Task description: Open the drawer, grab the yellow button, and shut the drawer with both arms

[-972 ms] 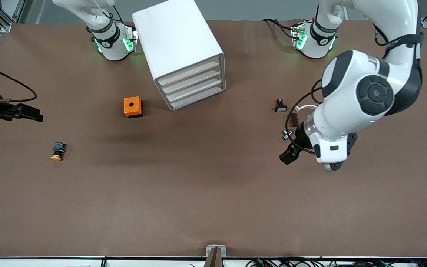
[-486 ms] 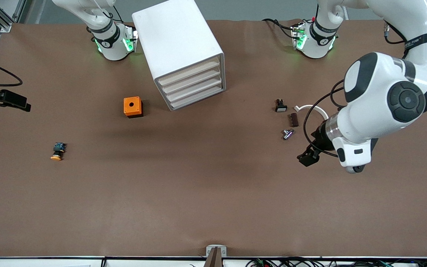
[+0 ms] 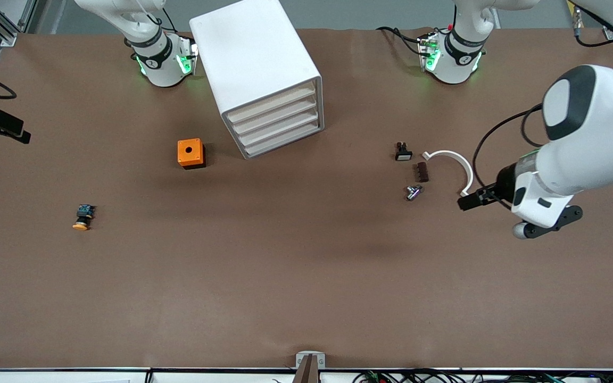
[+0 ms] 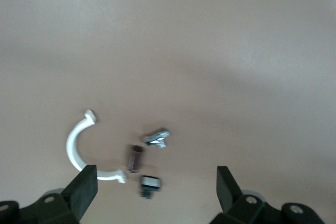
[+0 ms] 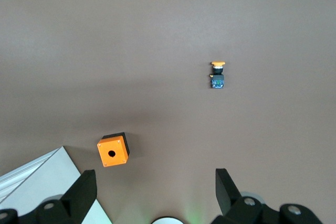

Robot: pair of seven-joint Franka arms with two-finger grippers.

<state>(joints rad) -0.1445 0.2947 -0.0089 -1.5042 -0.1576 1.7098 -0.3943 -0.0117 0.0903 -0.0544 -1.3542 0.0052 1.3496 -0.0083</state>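
Item: white cabinet (image 3: 256,69), standing on the brown counter (image 3: 306,276) between the two arm bases; taken here as the landmark. Four tray drawers in its face, all pushed in; the drawer (image 3: 272,104), uppermost of the four, is shut.

Item: button (image 3: 83,217), orange cap, black-blue body. Lies on its side on the bare counter, well apart from the cabinet, nearer to the front camera than it and toward the right arm's end. Nothing touches it. Also seen in the right wrist view (image 5: 217,74).

Item: orange cube (image 3: 190,153) with a hole in its top, near the cabinet's front corner, toward the right arm's end.

Item: small parts cluster, toward the left arm's end from the cabinet: black piece with white face (image 3: 403,152), dark brown block (image 3: 421,172), small metal piece (image 3: 413,192), white curved clip (image 3: 453,165).

Item: left gripper (image 3: 477,198), over the counter just beside the clip's end; fingers (image 4: 84,188) spread wide, holding nothing.

Item: right gripper (image 3: 6,127), over the counter's edge at the right arm's end, well apart from the cabinet; fingers (image 5: 83,191) spread wide, holding nothing.
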